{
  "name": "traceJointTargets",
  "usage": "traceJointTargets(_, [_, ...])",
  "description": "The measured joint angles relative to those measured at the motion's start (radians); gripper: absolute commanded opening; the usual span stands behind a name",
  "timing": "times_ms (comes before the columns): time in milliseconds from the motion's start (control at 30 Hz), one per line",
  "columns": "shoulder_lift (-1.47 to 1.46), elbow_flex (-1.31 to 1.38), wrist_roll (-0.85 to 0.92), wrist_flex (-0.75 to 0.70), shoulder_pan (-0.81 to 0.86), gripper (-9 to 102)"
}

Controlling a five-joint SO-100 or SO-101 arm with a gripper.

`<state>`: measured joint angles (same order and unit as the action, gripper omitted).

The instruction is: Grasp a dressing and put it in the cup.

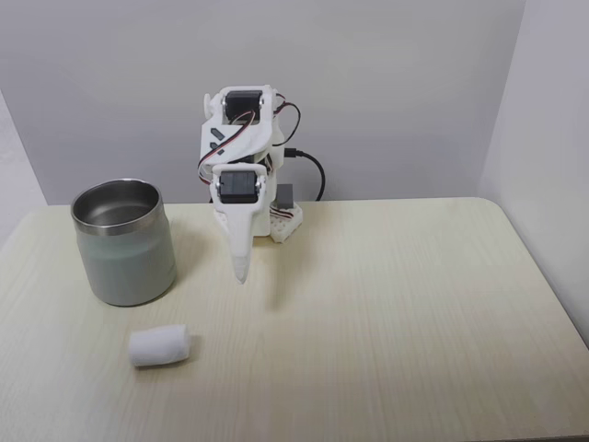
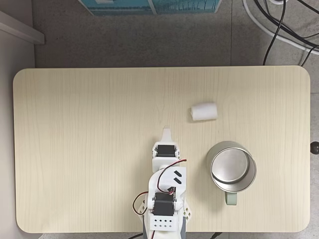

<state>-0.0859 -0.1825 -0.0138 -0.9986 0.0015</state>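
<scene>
The dressing (image 1: 159,346) (image 2: 204,111) is a small white gauze roll lying on its side on the wooden table, in front of the cup in a fixed view. The cup (image 1: 123,241) (image 2: 231,168) stands upright, pale grey-green outside with a shiny steel rim and nothing visible inside. My white gripper (image 1: 241,273) (image 2: 166,131) hangs folded close to the arm's base, its fingers together and pointing down at the table, holding nothing. It is well apart from both the roll and the cup.
The arm's base (image 1: 283,221) sits at the table's back edge with a black cable (image 1: 313,170) behind it. Pale walls close in behind and to the right. Cables (image 2: 279,25) and a blue box (image 2: 154,6) lie on the floor beyond the table.
</scene>
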Motion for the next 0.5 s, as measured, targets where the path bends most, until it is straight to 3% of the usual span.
traceJointTargets(500, [0.000,0.000,0.038,-0.003,0.002,0])
